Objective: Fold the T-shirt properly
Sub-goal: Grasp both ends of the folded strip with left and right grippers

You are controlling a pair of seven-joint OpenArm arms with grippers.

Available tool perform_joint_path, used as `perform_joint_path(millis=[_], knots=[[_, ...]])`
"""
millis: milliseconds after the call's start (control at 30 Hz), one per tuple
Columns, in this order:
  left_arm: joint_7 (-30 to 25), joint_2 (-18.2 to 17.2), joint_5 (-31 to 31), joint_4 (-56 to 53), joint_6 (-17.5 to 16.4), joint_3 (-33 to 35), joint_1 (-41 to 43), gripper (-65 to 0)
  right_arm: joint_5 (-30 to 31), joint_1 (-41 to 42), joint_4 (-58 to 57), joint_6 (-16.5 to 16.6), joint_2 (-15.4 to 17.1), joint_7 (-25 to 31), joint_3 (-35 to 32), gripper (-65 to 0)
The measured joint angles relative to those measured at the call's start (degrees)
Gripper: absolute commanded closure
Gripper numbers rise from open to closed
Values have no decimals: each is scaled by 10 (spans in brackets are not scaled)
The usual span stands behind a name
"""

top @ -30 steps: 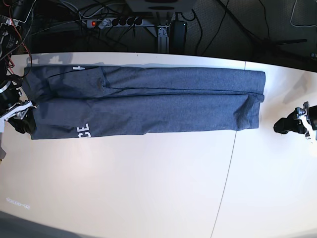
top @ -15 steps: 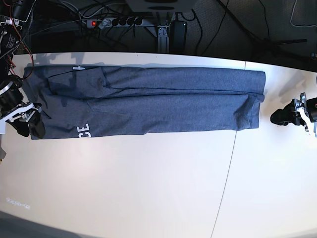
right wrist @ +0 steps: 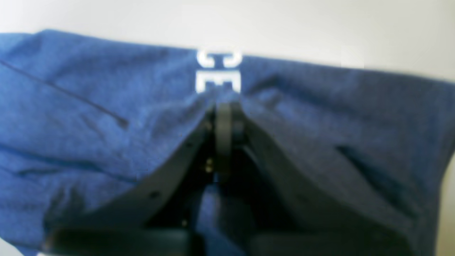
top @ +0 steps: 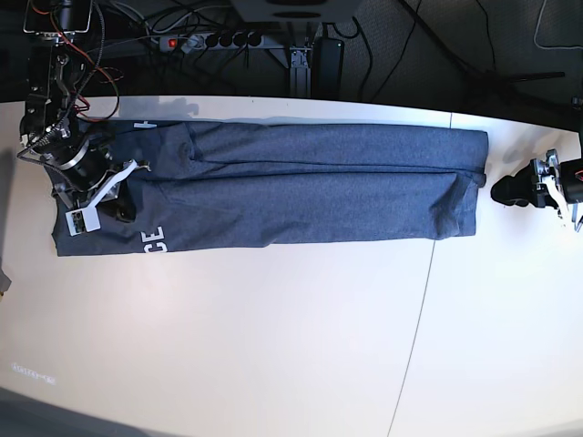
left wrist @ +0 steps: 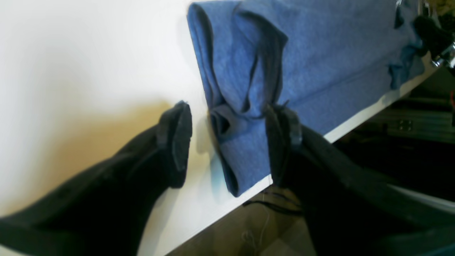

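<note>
The blue-grey T-shirt [top: 301,191] lies folded into a long strip across the far half of the white table [top: 273,346]. White letters "CE" [top: 156,241] show at its near left edge. My right gripper [top: 117,211] is over the shirt's left end. In the right wrist view it [right wrist: 224,106] is shut, with fabric [right wrist: 106,106] puckered at its tips just below the letters [right wrist: 218,71]. My left gripper [top: 503,192] is at the shirt's right end. In the left wrist view it [left wrist: 229,138] is open, its fingers [left wrist: 176,138] straddling the shirt's corner folds [left wrist: 320,53].
A power strip [top: 209,40] and cables lie behind the table's far edge. The shirt's right end lies close to that edge [left wrist: 355,121]. A thin seam [top: 419,309] runs across the tabletop. A small grey object sits at the far left [top: 5,284].
My right arm has moved from the table's left edge onto the shirt's left end. My left gripper has moved closer to the shirt's right end.
</note>
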Motion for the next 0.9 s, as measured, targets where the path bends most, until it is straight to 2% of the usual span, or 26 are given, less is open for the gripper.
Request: perform_joint_path(millis=[100,233,367,633,900], knots=[[0,0,0,0,0,0,2,-440,0,0,-18,0,0,2,0,0],[-11,4,1,0,0,1,10,-441,7,0,-30,0,0,3,0,0],[-13,22,3,0,0,12,12,-441,29,0,-30,0,0,3,0,0],[-16,49,4,0,0,31,16,-441,30,1,-30,0,0,2,0,0],[-50,68,20,0,0,32,14,-441,30,1,-30,0,0,2,0,0]])
